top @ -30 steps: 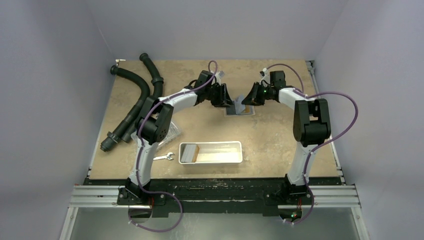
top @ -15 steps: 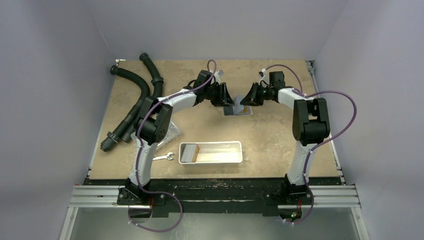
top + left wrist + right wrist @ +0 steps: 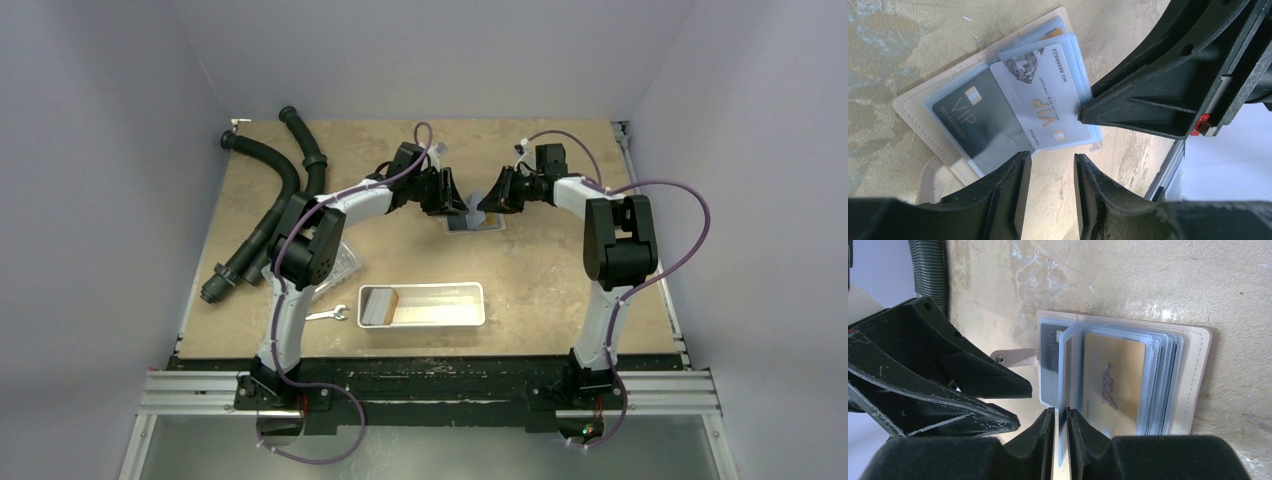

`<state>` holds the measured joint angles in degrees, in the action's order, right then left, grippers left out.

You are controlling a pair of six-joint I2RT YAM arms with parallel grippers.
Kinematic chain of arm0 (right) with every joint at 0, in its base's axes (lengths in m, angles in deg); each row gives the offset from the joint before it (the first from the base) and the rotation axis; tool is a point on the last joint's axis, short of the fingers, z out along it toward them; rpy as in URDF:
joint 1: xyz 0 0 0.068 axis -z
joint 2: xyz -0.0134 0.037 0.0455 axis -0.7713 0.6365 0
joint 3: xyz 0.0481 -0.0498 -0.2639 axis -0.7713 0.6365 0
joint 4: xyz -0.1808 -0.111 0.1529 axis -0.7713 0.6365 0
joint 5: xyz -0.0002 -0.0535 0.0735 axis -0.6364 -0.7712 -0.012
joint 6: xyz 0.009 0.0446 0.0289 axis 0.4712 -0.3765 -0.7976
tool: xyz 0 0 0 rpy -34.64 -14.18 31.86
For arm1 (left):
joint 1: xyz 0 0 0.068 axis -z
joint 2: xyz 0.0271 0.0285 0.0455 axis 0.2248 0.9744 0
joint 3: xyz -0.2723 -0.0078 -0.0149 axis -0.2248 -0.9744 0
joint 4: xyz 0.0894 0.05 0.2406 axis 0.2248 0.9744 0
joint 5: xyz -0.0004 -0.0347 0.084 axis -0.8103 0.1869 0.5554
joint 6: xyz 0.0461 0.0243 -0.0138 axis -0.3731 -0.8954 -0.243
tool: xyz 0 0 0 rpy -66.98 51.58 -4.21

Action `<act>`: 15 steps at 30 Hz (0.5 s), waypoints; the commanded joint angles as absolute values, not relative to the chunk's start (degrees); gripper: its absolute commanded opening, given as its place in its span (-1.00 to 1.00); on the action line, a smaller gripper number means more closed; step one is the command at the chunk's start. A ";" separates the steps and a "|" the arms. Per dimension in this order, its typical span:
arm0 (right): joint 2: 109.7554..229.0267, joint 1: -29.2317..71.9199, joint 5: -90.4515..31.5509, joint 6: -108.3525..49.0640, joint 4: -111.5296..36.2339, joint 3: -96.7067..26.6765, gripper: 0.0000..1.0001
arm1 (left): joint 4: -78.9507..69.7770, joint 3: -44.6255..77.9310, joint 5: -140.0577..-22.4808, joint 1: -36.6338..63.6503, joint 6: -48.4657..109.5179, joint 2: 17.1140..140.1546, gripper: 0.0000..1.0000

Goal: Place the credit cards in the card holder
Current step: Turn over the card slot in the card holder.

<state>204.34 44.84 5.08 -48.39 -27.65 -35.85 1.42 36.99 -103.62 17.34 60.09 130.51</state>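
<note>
Beige holder (image 3: 909, 109) (3 cards (image 3: 1043, 95) vis.)

"VIP" and "NO 8888822" on the silver card (image 3: 1048, 92); "VIP" on the dark card (image 3: 979, 131).

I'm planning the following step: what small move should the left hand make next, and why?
Probably nudge the silver card deeper into its clear sleeve: its corner seems to stick out over the dark card, the left hand is open and empty, and the right hand pinches that sleeve.
</note>
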 commanded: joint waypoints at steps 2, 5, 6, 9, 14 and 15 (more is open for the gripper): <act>203.92 44.59 7.22 -48.58 -29.44 -36.61 -0.55 | -0.73 36.67 -104.82 16.89 59.73 126.98 -0.18; 203.89 44.64 7.81 -48.74 -29.88 -36.53 -0.55 | -0.68 36.72 -104.84 16.89 59.69 126.89 -0.18; 203.79 44.62 8.01 -48.88 -30.03 -36.47 -0.55 | -0.68 36.76 -104.87 16.85 59.62 126.93 -0.18; 204.03 44.67 8.66 -49.42 -30.66 -36.45 -0.56 | -0.58 36.74 -104.84 16.80 59.55 126.91 -0.18; 204.70 44.60 9.39 -50.21 -31.41 -36.37 -0.56 | -0.85 36.60 -104.99 16.72 59.57 126.54 -0.14; 204.75 44.62 9.60 -50.37 -31.57 -36.27 -0.56 | -0.89 36.62 -105.00 16.72 59.60 126.61 -0.14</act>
